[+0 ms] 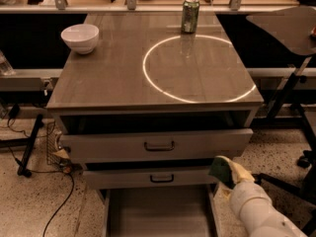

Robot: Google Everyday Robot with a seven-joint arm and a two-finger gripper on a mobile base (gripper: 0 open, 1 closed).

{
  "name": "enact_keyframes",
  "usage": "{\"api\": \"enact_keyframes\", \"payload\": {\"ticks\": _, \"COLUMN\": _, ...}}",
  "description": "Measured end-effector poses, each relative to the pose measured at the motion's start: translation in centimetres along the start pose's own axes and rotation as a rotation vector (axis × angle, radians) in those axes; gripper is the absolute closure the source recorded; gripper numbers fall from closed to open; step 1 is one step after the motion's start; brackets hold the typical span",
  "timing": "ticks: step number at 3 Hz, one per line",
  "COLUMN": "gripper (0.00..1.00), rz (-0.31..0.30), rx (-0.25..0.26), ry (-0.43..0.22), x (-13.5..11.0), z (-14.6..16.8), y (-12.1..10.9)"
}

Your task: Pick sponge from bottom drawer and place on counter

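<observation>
Gripper (pixel 228 175) with sponge (pixel 220 170) at the right end of the middle drawer (pixel 148 177).

We found the gripper closed on the sponge, dark green face toward the cabinet. It was held above the right edge of the open bottom drawer (pixel 158 214) and below the bench (pixel 108 78) front edge. We noted open bench surface inside the white circle (pixel 144 65). A bowl (pixel 80 37) sat near the back left corner, and a green can (pixel 190 15) at the circle's far rim.
</observation>
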State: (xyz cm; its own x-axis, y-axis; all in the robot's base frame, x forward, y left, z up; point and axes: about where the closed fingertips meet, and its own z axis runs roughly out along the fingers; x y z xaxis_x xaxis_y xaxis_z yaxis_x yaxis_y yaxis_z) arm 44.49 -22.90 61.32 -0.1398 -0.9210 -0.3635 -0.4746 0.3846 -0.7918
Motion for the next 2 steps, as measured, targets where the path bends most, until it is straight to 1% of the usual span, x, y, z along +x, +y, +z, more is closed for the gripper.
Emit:
{"api": "enact_keyframes", "payload": {"ticks": 1, "gripper": 1.0, "rz": 0.025, "rx": 0.074, "ry": -0.03, "x": 0.12, "z": -2.55, "y": -4.43}}
{"api": "enact_keyframes", "payload": {"ticks": 2, "gripper": 1.0, "rz": 0.047, "rx": 0.08, "ry": -0.061, "x": -0.69, "z": -2.86, "y": -4.8}}
